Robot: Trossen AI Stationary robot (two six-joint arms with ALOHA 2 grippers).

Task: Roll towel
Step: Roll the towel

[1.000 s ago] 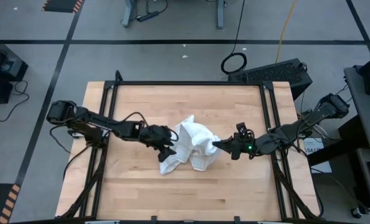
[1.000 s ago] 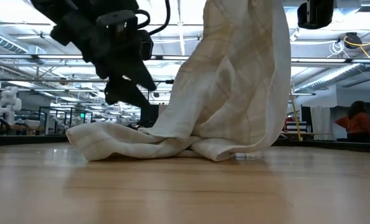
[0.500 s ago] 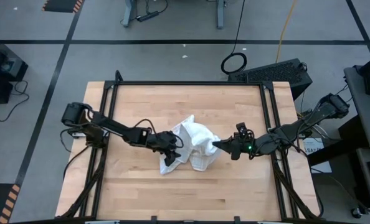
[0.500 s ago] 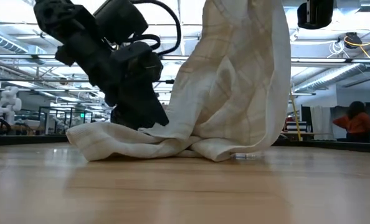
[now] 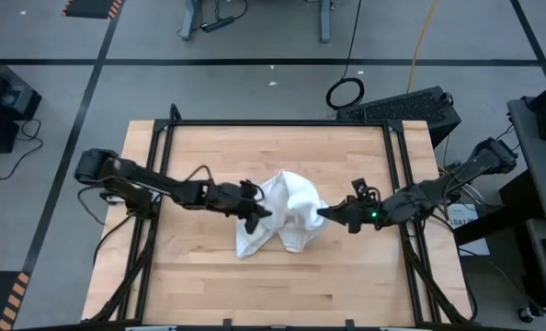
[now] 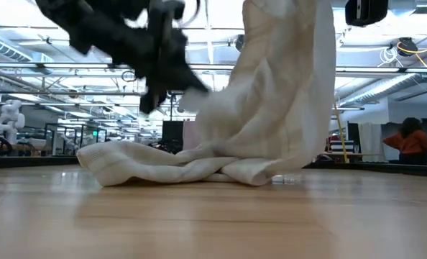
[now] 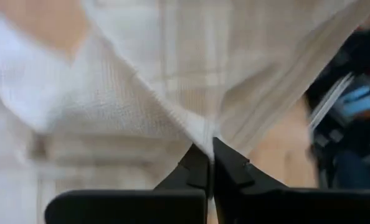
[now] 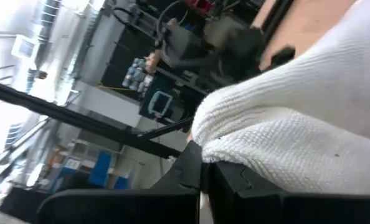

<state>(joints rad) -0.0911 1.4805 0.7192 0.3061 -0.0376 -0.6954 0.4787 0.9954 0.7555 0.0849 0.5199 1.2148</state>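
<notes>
Checked towel (image 5: 287,216) at the centre of the wooden table (image 5: 209,285), crumpled; its lower folds rest on the boards at about 7 o'clock, the rest is lifted in a hanging drape (image 6: 278,93). Left gripper (image 5: 257,212) at the towel's 9 o'clock edge, fingers (image 7: 200,168) closed together on a pinch of cloth. Right gripper (image 5: 325,213) at the 3 o'clock edge, fingers (image 8: 194,165) clamped on a raised fold. Beyond the table, a person in red (image 6: 412,140).
</notes>
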